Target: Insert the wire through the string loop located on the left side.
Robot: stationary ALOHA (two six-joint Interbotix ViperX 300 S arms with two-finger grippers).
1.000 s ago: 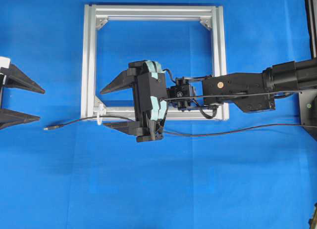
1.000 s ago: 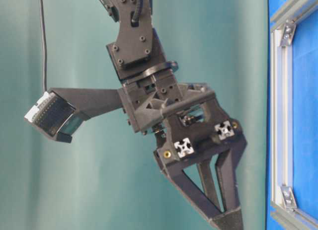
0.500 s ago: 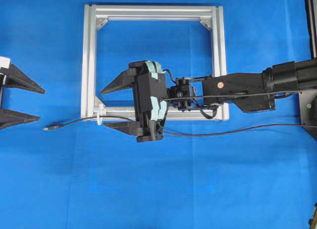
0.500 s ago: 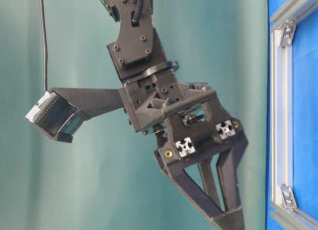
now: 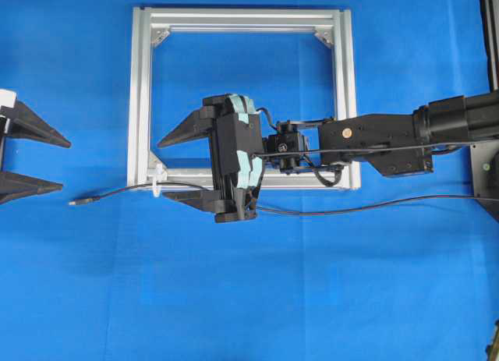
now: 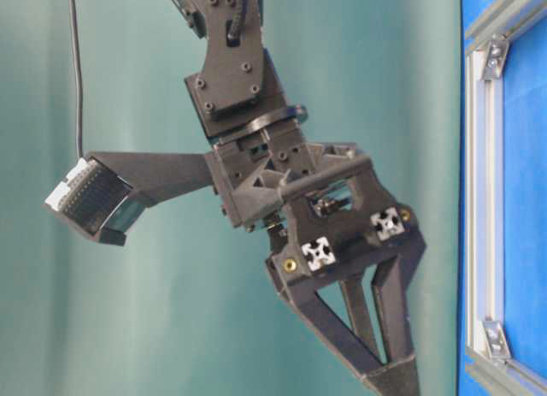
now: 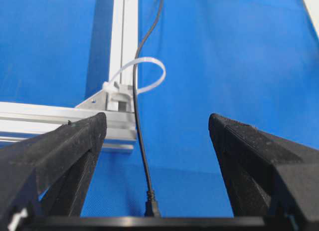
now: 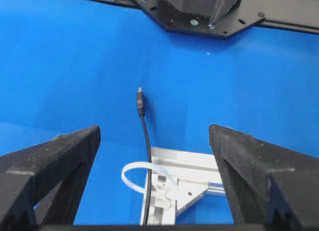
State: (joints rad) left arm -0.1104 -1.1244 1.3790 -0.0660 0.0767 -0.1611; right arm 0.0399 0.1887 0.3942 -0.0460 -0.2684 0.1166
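The wire (image 5: 140, 189) ran through the string loop (image 7: 149, 74) at the frame's (image 5: 140, 88) lower-left corner, its plug (image 8: 141, 104) lying on the blue counter (image 5: 249, 299) beyond. The right end effector (image 5: 173, 168) hovered over the frame, jaws wide and empty; the left end effector (image 5: 35, 160) stood apart, likewise open.

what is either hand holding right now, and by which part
Nothing is held. Both the left hand and right hand are open, and the wire lies free on the table, passing through the string loop.
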